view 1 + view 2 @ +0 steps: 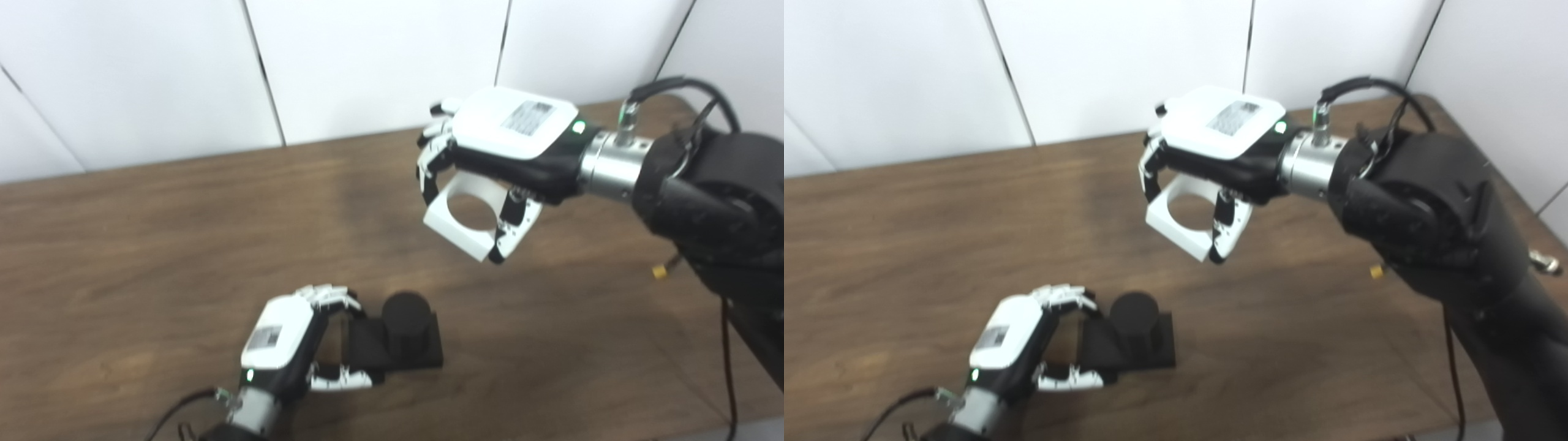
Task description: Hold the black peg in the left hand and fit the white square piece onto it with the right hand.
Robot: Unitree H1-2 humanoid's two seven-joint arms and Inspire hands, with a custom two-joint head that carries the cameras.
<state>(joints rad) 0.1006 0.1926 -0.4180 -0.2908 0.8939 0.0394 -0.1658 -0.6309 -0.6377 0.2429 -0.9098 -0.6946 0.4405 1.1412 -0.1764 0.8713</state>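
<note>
The black peg (405, 313) is a short round post on a square black base (422, 355). It stands upright on the brown table. My left hand (294, 343) grips the base's left side between fingers and thumb. The white square piece (453, 229), with a large round hole, is held in the air by my right hand (502, 138), above and to the right of the peg. It is tilted and clear of the peg. Both also show in the right eye view: peg (1133, 306), white piece (1176, 229).
The brown wooden table (153, 245) runs to white wall panels at the back. My bulky black right forearm (723, 202) with its cable fills the right side. The table's front edge (704, 429) shows at the bottom right.
</note>
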